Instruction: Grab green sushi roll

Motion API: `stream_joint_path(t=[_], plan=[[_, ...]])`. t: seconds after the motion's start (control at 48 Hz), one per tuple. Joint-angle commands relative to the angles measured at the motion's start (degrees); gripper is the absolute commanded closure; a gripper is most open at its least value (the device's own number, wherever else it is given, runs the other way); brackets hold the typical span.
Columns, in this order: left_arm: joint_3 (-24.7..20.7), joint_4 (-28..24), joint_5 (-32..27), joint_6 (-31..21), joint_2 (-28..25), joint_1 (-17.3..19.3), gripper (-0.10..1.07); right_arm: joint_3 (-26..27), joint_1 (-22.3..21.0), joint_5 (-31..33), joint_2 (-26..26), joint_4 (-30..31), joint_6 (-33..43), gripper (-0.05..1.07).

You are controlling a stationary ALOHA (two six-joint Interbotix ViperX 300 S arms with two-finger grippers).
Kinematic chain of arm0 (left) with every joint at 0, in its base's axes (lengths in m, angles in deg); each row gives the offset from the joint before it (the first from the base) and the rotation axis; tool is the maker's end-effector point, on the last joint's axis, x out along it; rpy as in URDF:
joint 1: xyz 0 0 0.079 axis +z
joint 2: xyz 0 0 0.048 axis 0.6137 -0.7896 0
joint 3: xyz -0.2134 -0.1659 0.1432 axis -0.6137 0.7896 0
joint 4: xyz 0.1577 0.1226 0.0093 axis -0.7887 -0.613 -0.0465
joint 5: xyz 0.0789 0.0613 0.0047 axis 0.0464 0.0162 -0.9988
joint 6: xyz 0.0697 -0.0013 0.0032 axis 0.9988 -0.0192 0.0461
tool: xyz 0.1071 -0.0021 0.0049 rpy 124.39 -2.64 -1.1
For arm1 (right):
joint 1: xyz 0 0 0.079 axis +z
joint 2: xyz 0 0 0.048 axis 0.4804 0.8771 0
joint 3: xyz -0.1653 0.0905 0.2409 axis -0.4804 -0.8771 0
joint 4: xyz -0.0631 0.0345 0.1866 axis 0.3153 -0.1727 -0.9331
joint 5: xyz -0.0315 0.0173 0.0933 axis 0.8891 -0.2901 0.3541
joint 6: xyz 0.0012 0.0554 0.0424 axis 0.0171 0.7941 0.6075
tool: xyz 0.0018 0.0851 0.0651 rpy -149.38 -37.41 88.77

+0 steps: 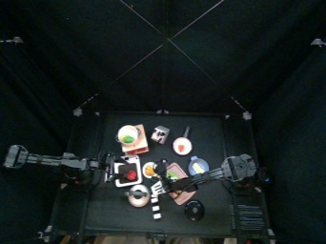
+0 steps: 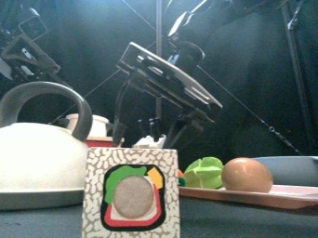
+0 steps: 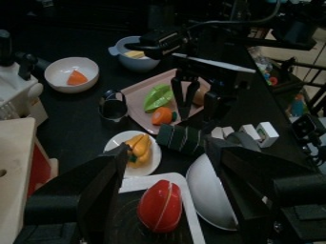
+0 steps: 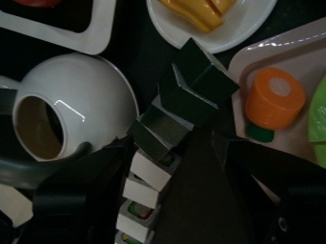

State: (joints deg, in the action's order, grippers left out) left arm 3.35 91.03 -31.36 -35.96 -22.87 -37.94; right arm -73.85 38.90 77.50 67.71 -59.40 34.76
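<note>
- Green-filled sushi roll (image 2: 133, 192) lies flat beside white kettle (image 2: 37, 153).
- Right gripper (image 4: 192, 143) jaws wide apart, above the roll.
- Left gripper (image 3: 163, 205): jaws apart, empty.

Small black table (image 1: 105, 129) crowded with toy food and dishes.

On it lie a pink tray (image 3: 137, 91) with a green leaf and an orange piece, a white plate (image 3: 117, 145) of yellow-orange food, a white kettle (image 2: 37, 153), a white bowl (image 3: 64, 67) holding an orange piece, a pale blue bowl (image 3: 125, 45), a black-and-white patterned box (image 2: 130, 191), a small black cup (image 3: 113, 107), and a white tray (image 3: 133, 184) with a red tomato.
</note>
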Motion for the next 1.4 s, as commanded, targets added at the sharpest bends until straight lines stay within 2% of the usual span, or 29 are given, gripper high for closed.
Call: stream_joint_path(t=[0.0,0.542,0.854,1.375], plan=[[-0.62,0.00,0.18,0.09,-0.09,0.18,0.00,1.05,-0.26,-0.70,-0.53,-0.09,0.00,0.06],[-0.44,-0.09,0.18,0.18,-0.09,0.44,0.00,3.52,-2.29,-2.64,1.41,-0.26,-0.09,0.06],[-0.44,-0.09,0.18,0.18,-0.09,0.44,0.00,4.04,-3.25,-1.85,3.52,-2.29,-0.44,0.06],[-0.44,-0.09,0.18,0.18,-0.09,0.44,0.00,5.10,-3.34,-0.35,4.66,-1.49,-0.79,0.08]])
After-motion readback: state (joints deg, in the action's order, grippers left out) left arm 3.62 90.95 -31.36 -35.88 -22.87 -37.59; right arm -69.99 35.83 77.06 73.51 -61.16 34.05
